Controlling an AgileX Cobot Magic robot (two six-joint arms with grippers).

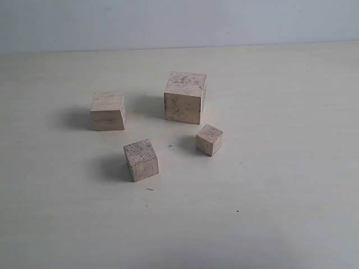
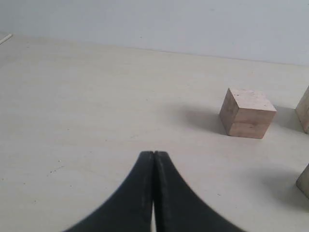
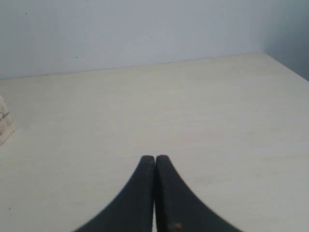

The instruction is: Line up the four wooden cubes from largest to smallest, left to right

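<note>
Four cubes sit scattered mid-table, not in a row: largest cube (image 1: 184, 98) at the back, second cube (image 1: 107, 111) well apart to its left, third cube (image 1: 141, 160) nearest the exterior camera, smallest cube (image 1: 209, 139) near the largest's front right corner. Left gripper (image 2: 153, 159) and right gripper (image 3: 155, 162) both hover over bare table with fingers pressed together, holding nothing; neither shows in the exterior view. My judgement: nothing is sorted yet, so I start with the largest, which belongs at the left end. I should spread the fingers wide before descending, square them to two flat faces, and grip low to avoid tipping. Table (image 1: 280, 179) is pale, faintly grained, matte, with a few dark specks; wall (image 1: 168, 22) behind is plain bluish-white.
</note>
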